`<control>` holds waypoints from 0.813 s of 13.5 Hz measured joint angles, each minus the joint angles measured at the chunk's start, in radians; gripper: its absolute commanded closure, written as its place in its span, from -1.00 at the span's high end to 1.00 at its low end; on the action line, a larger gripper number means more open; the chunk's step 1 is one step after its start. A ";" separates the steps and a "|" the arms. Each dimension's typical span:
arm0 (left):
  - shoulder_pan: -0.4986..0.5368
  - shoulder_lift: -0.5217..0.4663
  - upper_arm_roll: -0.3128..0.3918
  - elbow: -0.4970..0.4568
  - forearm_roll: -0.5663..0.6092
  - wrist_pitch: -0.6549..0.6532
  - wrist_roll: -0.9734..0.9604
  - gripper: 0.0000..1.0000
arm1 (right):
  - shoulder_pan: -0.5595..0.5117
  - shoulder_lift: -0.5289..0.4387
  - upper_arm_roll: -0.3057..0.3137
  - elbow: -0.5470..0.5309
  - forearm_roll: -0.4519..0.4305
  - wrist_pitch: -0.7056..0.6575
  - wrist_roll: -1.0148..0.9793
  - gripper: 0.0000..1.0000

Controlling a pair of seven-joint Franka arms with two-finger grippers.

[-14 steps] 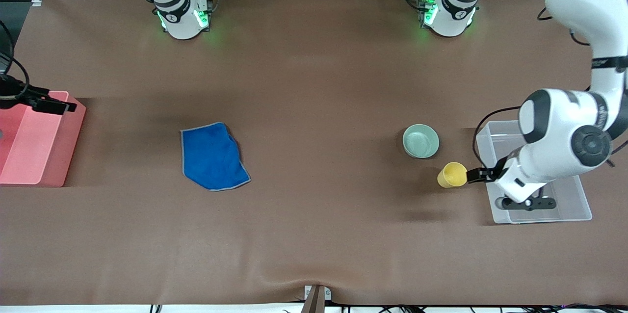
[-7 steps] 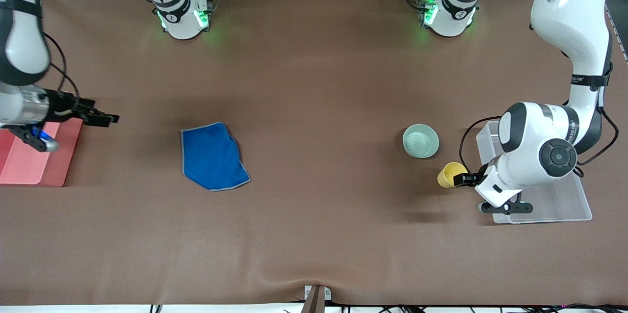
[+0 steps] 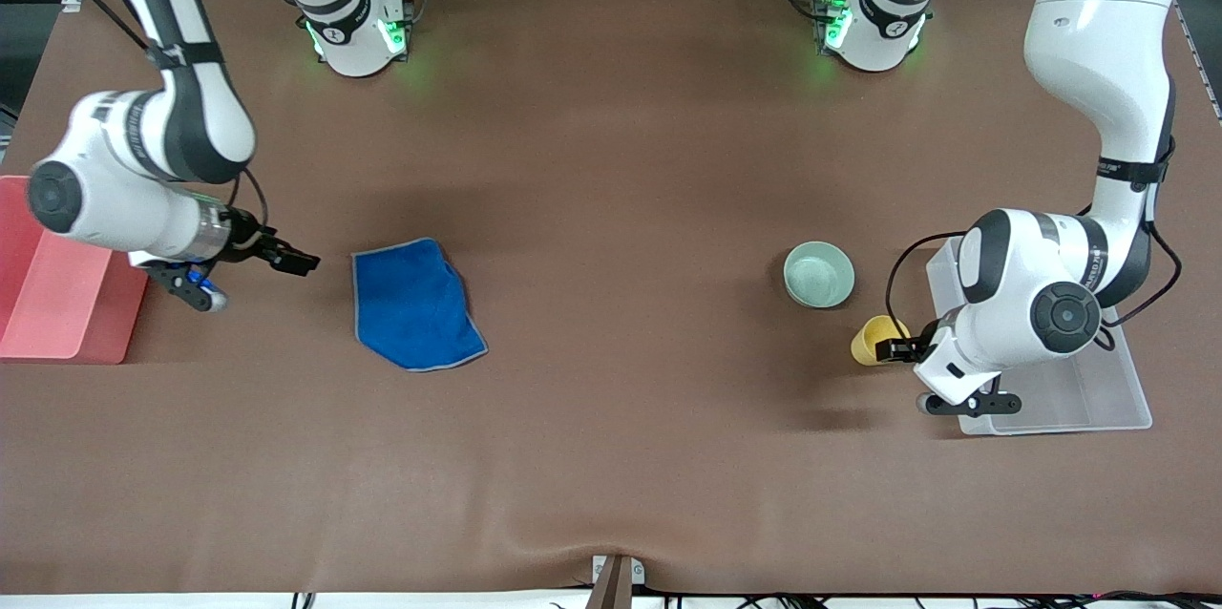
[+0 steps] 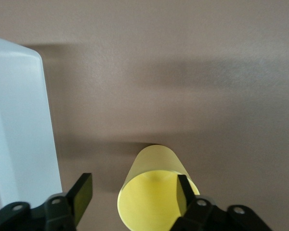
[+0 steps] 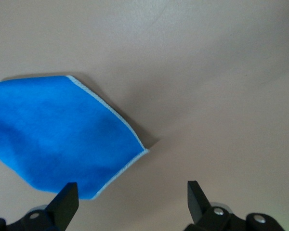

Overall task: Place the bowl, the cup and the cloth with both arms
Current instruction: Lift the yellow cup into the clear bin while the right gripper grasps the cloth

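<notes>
The yellow cup [image 3: 874, 340] sits near the clear bin, nearer the front camera than the mint-green bowl [image 3: 818, 274]. My left gripper [image 3: 897, 350] is open at the cup. In the left wrist view the cup's [image 4: 156, 190] mouth faces my left gripper [image 4: 133, 190]; one finger [image 4: 185, 188] is inside the mouth and the other is outside, apart from the wall. The blue cloth [image 3: 412, 305] lies flat toward the right arm's end. My right gripper [image 3: 302, 262] is open, well above the table, beside the cloth's edge. The right wrist view shows the cloth [image 5: 58, 134] ahead of my right gripper [image 5: 131, 197].
A clear plastic bin [image 3: 1098, 399] stands at the left arm's end, partly under that arm; it also shows in the left wrist view [image 4: 19, 130]. A pink bin [image 3: 57, 299] stands at the right arm's end. The brown table [image 3: 611, 208] lies bare between cloth and bowl.
My right arm has swung from over the pink bin toward the cloth and come down. My left gripper has come down toward the cup's mouth.
</notes>
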 measured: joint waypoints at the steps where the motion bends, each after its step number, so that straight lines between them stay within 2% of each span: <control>1: 0.000 0.006 0.000 -0.008 0.000 0.004 -0.001 0.43 | 0.010 0.019 0.000 -0.023 0.000 0.046 0.015 1.00; 3: 0.000 0.013 0.000 -0.025 0.000 0.006 -0.001 0.13 | 0.037 0.072 0.000 -0.042 0.000 0.126 0.066 1.00; 4: 0.000 0.014 0.000 -0.031 0.000 0.007 -0.001 -0.10 | 0.050 0.099 0.000 -0.043 0.000 0.161 0.089 1.00; 5: 0.000 0.014 0.000 -0.036 0.000 0.008 -0.001 -0.54 | 0.058 0.125 0.000 -0.043 0.000 0.193 0.109 1.00; 7: -0.001 0.014 0.000 -0.037 0.000 0.008 -0.002 -1.00 | 0.064 0.173 0.000 -0.043 0.000 0.244 0.147 1.00; 11: -0.002 0.013 0.000 -0.035 0.000 0.010 -0.002 -1.00 | 0.076 0.232 0.000 -0.042 0.000 0.264 0.183 1.00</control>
